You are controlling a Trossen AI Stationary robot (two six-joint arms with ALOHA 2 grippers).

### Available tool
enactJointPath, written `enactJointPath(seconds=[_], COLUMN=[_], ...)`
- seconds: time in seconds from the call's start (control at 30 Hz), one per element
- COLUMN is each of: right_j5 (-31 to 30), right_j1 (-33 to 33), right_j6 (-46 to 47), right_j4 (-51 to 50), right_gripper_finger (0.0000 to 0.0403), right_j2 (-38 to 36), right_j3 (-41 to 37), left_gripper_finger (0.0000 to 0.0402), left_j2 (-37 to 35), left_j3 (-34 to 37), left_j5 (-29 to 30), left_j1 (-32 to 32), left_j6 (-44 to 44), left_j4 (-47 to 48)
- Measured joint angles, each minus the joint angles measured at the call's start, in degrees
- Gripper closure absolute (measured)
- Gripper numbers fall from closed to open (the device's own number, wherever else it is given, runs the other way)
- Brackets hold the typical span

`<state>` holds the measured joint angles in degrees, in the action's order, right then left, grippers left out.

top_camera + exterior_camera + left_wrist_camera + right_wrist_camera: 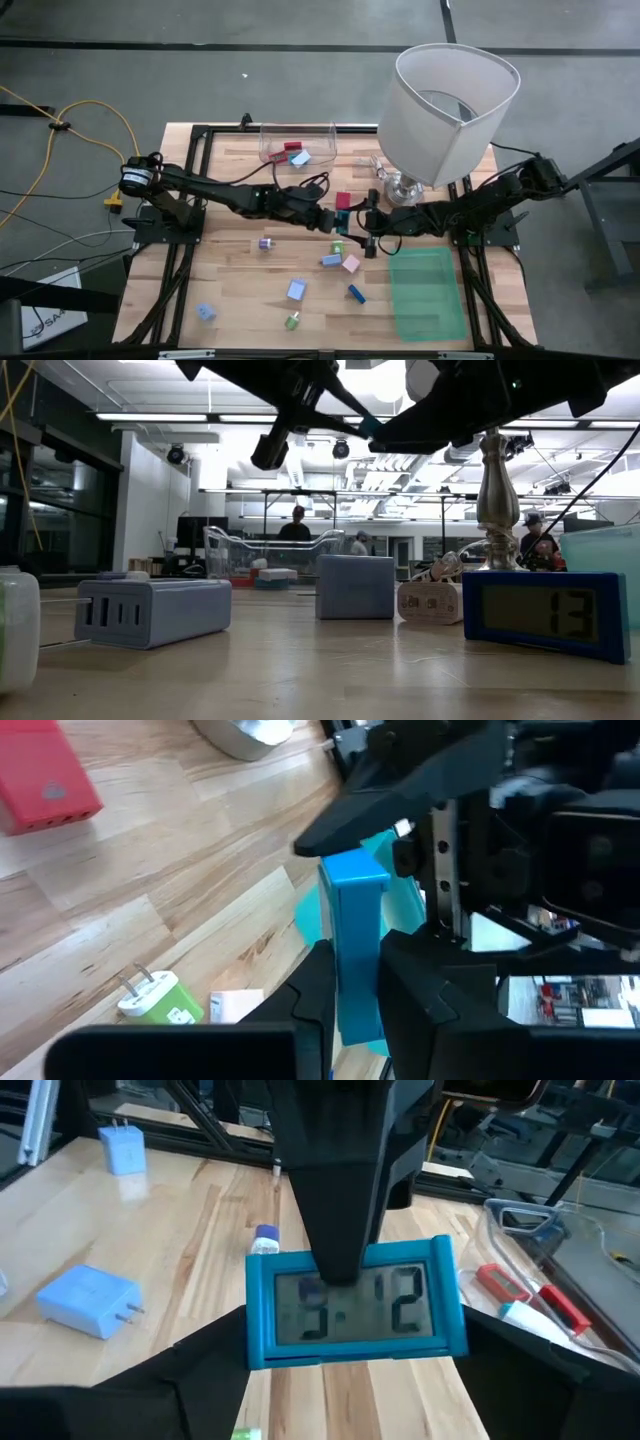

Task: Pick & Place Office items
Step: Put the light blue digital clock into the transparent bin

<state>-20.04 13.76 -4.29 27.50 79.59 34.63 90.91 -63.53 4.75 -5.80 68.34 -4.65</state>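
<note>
A small teal digital clock (355, 1305) hangs in the air over the table's middle (341, 226), between both grippers. My left gripper (330, 220) reaches in from the left and is shut on it. My right gripper (365, 228) comes from the right, with its fingers at the clock's two short ends. In the low view the clock (371, 426) sits high above the tabletop. Other small items lie loose on the wood: purple (265, 243), light blue (331, 260), pink (351, 264), blue (356, 293), green (293, 321), dark red (343, 201). My left gripper pinches the clock across its thin body, one finger (340, 1210) over the display and the other behind it. In its wrist view the clock's edge (352, 920) stands between the fingers. The clock is lifted clear. My right gripper holds the clock by its short ends (250, 1320), one finger at each, coming level from the table's right. One finger (350, 815) lies over the clock's end in the left wrist view. The display faces its camera, upright.
A clear bin (298, 145) with red and blue pieces stands at the far edge. A green translucent tray (428, 290) lies near right. The big white lamp (455, 100) stands just behind the right arm. A light blue charger (150, 610) and another blue clock (545, 610) sit near the low camera.
</note>
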Motion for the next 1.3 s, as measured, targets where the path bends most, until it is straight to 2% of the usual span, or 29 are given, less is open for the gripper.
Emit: enactJointPath(seconds=[0.13,0.27,0.47,0.93,1.3], right_j5=[0.7,3.9,4.1,-1.0,-1.3], right_j1=[0.0,-0.1,-0.1,0.0,0.0], right_j6=[0.4,0.4,0.3,-0.1,1.5], right_j4=[-0.7,-0.7,-0.8,-4.5,-8.8], right_gripper_finger=[0.0084,0.0083,0.0082,0.0082,0.0082], right_j2=[0.0,0.0,0.0,0.0,0.0], right_j3=[0.0,0.0,0.0,0.0,0.0], left_gripper_finger=[0.0353,0.0353,0.0354,0.0354,0.0354], left_j2=[0.0,0.0,0.0,0.0,0.0], left_j3=[-0.1,-0.1,-0.1,-0.1,-0.1], left_j5=[-0.1,-0.3,-0.4,0.2,-0.9], left_j1=[0.0,-0.1,-0.1,0.0,1.3], left_j6=[0.0,0.1,0.3,0.3,-1.5], left_j4=[-0.4,0.0,0.1,0.3,2.5])
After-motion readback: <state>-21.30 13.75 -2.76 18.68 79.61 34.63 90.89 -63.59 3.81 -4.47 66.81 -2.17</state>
